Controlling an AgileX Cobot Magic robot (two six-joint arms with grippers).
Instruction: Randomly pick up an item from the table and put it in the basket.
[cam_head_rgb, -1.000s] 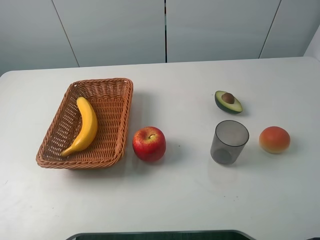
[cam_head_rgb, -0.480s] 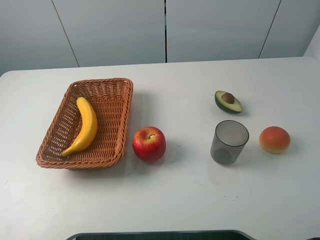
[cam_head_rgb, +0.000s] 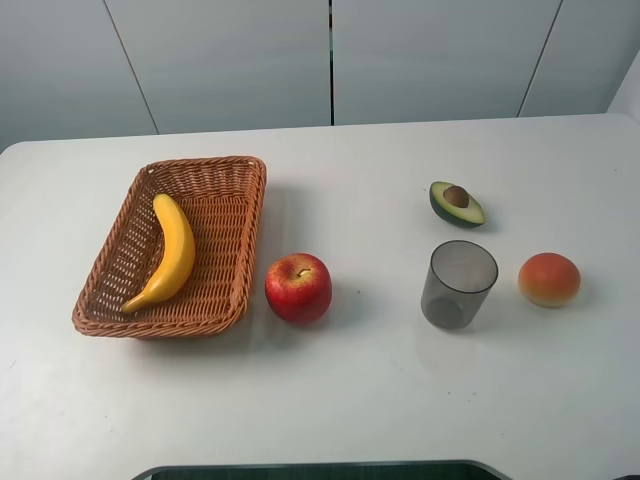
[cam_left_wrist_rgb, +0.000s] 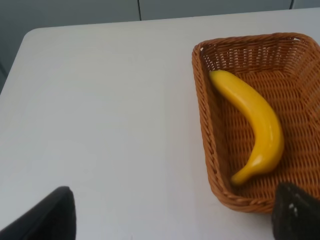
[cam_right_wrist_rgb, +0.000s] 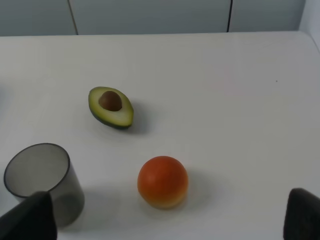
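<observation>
The yellow banana (cam_head_rgb: 172, 254) lies inside the orange-brown wicker basket (cam_head_rgb: 233, 262) on the left of the white table (cam_head_rgb: 360, 390). The left wrist view shows the banana (cam_left_wrist_rgb: 255, 125) lying in the basket (cam_left_wrist_rgb: 205, 130). My left gripper (cam_left_wrist_rgb: 172, 220) hangs well above the table beside the basket, its two dark fingertips (cam_left_wrist_rgb: 50, 215) wide apart and empty. My right gripper (cam_right_wrist_rgb: 165, 220) is open and empty, high above the orange-red fruit (cam_right_wrist_rgb: 162, 181). Neither arm shows in the exterior high view.
A red apple (cam_head_rgb: 298, 287) sits just right of the basket. A halved avocado (cam_head_rgb: 456, 203), a grey translucent cup (cam_head_rgb: 458, 284) and an orange-red fruit (cam_head_rgb: 549, 279) stand on the right half of the table.
</observation>
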